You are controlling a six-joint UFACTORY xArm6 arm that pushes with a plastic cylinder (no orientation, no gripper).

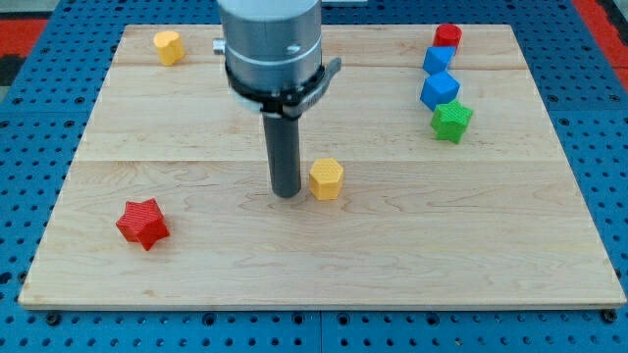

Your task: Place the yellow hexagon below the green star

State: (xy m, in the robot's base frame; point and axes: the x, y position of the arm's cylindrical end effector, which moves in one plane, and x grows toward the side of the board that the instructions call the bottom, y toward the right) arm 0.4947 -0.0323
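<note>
The arm's upper part is cut off by the view's top edge, and no hand is fitted, so no hand state can be told. My tip (287, 193) is seen resting on the wooden surface (392, 255), just to the view's left of the yellow hexagon (326, 178), near the middle of the board; they do not touch. The hexagon is plain, with flat faceted sides. The green star (451, 121) is placed well apart, toward the view's upper right, directly beneath two blue blocks (440, 90) and a red block (447, 36). A second yellow block (169, 46) is seen at upper left, a red star (142, 224) at lower left. No writing is legible.
</note>
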